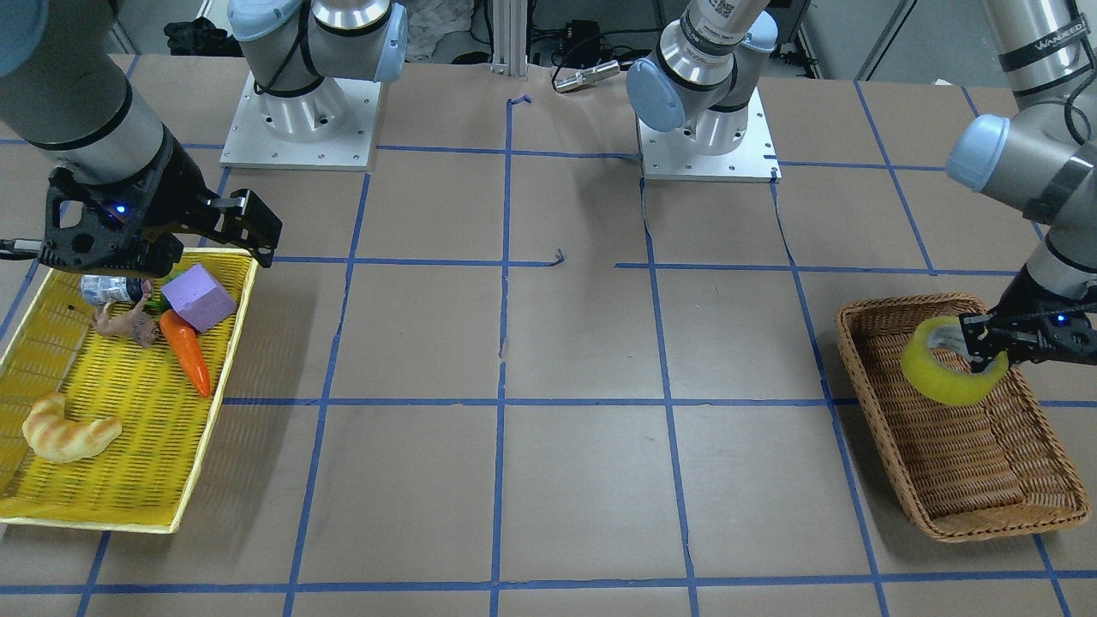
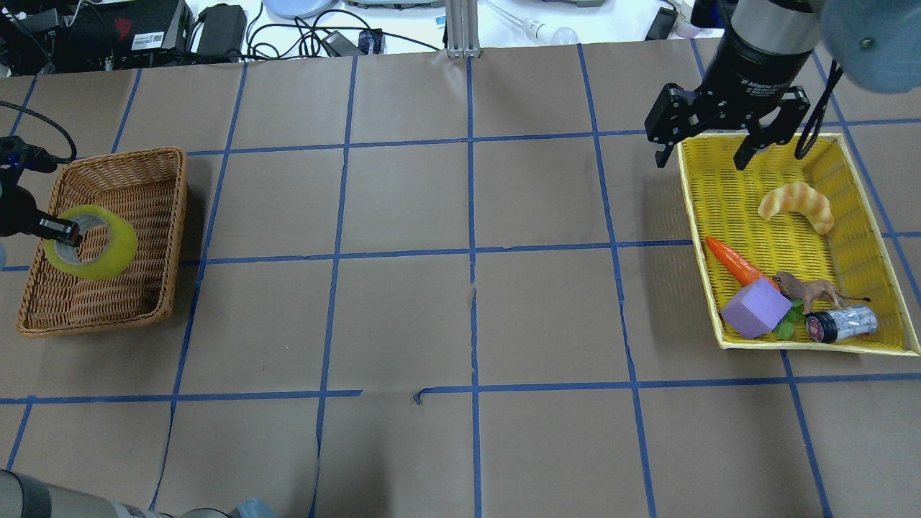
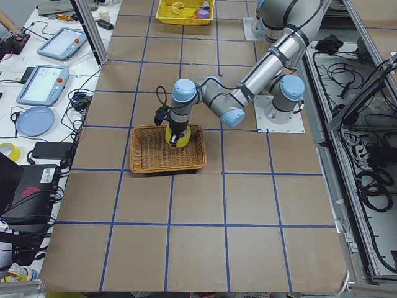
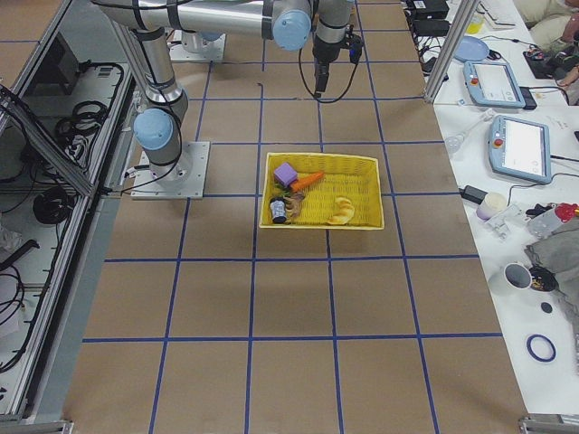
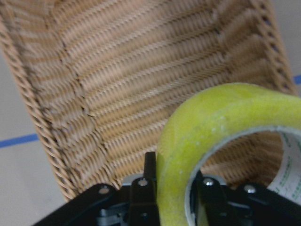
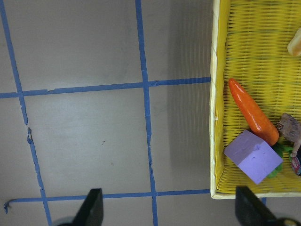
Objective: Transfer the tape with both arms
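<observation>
The tape (image 5: 211, 122), a translucent yellow roll with a whitish core, is held tilted over the wicker basket (image 2: 176, 216), its wall pinched by the left gripper (image 2: 63, 232). The right gripper (image 2: 701, 155) hovers, jaws spread, over the yellow basket's (image 2: 727, 201) edge.

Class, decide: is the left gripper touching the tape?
Touching. In the left wrist view the left gripper pinches the wall of the tape from inside and outside.

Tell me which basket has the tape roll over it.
The brown wicker basket: the left gripper holds the translucent yellow tape roll over it. The yellow mesh basket has none.
</observation>
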`<state>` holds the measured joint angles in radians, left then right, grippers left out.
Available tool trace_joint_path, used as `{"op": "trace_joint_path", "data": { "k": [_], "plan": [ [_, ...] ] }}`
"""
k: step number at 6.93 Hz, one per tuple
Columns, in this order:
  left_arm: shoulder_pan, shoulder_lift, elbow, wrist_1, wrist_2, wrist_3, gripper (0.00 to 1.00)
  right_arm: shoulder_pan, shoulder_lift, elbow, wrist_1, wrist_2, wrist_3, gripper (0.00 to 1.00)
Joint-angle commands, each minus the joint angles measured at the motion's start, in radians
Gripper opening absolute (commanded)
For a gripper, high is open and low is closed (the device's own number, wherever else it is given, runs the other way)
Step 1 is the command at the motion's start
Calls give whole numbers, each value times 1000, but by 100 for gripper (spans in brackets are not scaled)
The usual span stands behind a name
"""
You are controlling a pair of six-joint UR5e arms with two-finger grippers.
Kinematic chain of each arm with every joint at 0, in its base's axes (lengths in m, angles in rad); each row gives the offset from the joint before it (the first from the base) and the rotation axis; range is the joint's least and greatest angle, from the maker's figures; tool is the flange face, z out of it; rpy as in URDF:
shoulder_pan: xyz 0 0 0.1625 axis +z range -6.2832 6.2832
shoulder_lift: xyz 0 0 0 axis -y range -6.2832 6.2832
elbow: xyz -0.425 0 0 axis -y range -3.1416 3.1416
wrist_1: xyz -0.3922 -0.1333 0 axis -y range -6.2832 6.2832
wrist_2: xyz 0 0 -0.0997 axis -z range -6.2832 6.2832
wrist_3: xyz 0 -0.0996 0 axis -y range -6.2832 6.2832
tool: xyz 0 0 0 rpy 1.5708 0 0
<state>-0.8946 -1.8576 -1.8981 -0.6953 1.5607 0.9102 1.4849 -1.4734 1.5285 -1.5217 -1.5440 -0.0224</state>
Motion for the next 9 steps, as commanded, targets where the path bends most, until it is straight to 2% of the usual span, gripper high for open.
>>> {"op": "trace_joint_path", "data": {
  "k": [1,3,4,6,9],
  "plan": [
    [-3,-35,2,82,-43,-7,99,0,4,2,-2,2,1,100],
    [-71,17,14,65,-30,-25,100,0,2,4,-2,-1,-1,100],
    [-110,52,16,1,-30,-160,100,0,1,4,-2,-1,-1,100],
    [-256,147,49,-207,-16,-407,100,0,1,5,0,-2,-2,100],
    [-527,242,250,-672,-1,-805,100,0,-1,4,-2,-1,-2,100]
  ]
}}
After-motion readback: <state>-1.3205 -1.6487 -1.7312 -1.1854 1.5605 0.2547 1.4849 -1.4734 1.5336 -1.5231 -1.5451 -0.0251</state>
